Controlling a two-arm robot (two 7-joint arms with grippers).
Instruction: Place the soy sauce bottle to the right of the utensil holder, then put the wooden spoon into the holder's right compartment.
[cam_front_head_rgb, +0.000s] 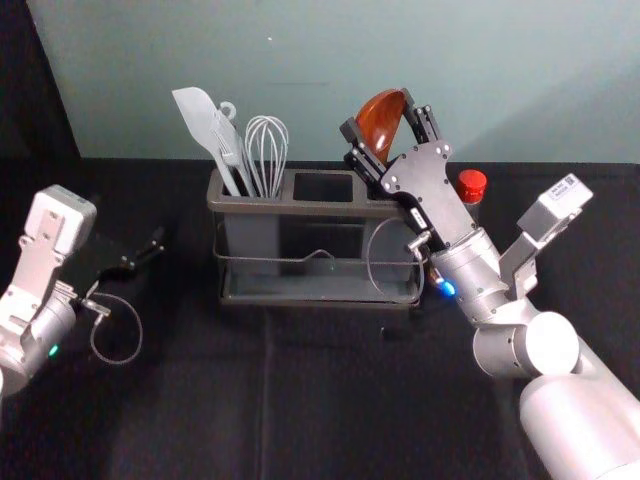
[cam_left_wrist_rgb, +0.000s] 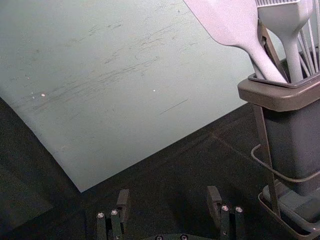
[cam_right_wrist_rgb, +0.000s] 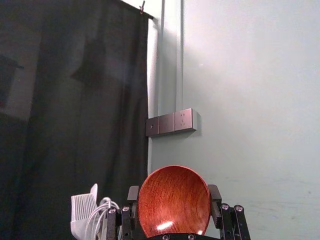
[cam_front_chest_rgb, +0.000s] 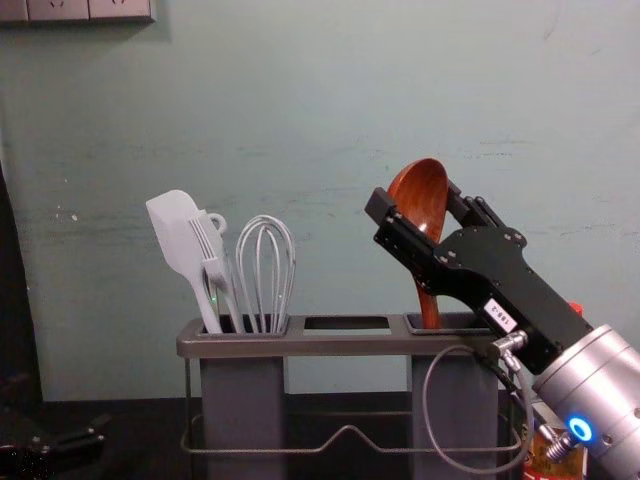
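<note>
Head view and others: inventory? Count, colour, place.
Utensil holder: 1, taupe, centre
Spatula, brush, whisk: 1 each, pale, holder's left compartment
Ringed utensil: 1, pale, behind brush
Wooden spoon: 1, brown, handle in holder's right compartment
Soy sauce bottle: 1, red cap, right of holder
Table: 1, black, under holder
Wall: 1, greenish, behind
Sockets: 3, grey, on wall
Curtain: 1, black, left
Arms: 2, silver, either side
Right gripper: 1, black, jaws on spoon's bowl
Left gripper: 1, black, left of holder, jaws open

Place: seemingly a robotics lab
Equipment: two robot arms (cam_front_head_rgb: 573, 415)
Table (cam_front_head_rgb: 180, 410): black-covered
Wall (cam_left_wrist_rgb: 135, 80): pale grey-green, scuffed, with socket plates (cam_right_wrist_rgb: 183, 120)
Curtain (cam_right_wrist_rgb: 85, 115): black, hanging beside the wall
</note>
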